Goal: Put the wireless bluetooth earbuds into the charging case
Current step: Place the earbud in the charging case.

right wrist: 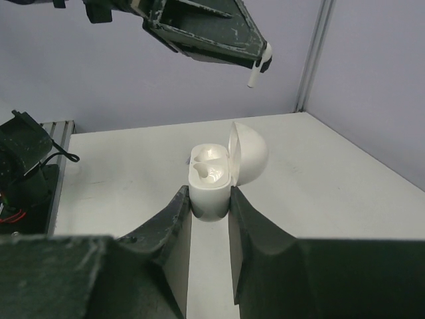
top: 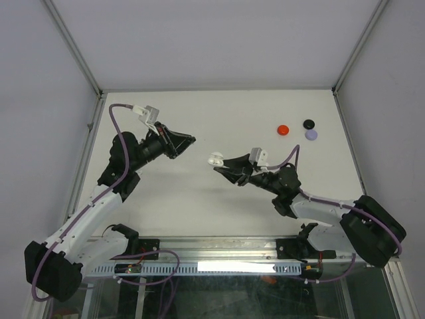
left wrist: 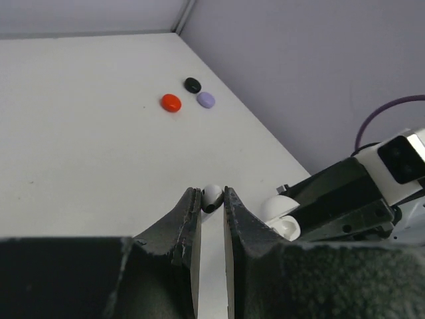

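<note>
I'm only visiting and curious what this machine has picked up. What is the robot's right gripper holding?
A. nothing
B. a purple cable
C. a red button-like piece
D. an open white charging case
D: the right wrist view shows the open white charging case clamped in the right gripper.

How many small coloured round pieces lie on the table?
3, clustered at the far right: the red piece, the black piece and the lavender piece beside it. Others may be hidden.
</note>
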Controlling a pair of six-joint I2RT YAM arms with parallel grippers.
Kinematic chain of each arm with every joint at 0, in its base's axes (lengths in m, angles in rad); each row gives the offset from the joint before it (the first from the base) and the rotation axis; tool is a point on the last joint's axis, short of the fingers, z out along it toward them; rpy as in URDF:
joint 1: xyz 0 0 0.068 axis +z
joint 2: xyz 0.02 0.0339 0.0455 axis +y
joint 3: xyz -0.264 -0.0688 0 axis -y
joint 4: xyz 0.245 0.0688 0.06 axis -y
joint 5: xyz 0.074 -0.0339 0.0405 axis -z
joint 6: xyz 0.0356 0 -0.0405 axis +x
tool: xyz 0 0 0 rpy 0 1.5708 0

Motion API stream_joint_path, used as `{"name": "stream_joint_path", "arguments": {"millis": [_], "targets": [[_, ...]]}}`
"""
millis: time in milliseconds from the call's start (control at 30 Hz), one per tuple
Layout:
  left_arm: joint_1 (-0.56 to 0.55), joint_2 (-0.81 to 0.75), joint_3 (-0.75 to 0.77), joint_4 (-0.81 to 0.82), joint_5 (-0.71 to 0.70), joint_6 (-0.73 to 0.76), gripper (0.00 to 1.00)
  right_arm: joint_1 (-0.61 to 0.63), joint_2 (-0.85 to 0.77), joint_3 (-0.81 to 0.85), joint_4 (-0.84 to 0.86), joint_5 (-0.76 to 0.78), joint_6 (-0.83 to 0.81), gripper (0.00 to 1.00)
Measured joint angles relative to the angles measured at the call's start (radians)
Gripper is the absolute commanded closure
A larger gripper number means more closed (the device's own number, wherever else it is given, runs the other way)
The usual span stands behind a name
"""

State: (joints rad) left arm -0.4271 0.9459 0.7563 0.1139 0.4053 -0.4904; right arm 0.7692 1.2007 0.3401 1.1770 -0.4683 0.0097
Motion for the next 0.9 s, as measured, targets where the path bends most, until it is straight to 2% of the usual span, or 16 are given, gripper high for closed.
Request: {"name": "stream_joint_path", "arguments": {"millis": [200,467,700,900], "targets": [[-0.039,-0.014,-0.056,0.195,0.066,-0.064,0.93,0.008,0.026,0.008,0.056,0.058,0.011,1.00],[-0.116,-0.015,-0.132,0.412,0.079,-0.148,0.94,0.013,0.058,0.015,0.131,0.094,0.010,1.00],[-0.180,-0.001,-0.152,0.518,0.076,-0.155,0.95,0.014,0.068,0.016,0.165,0.110,0.007,1.00],[-0.216,0.040,-0.153,0.539,0.064,-0.148,0.96,0.015,0.068,0.016,0.173,0.113,0.006,1.00]]}}
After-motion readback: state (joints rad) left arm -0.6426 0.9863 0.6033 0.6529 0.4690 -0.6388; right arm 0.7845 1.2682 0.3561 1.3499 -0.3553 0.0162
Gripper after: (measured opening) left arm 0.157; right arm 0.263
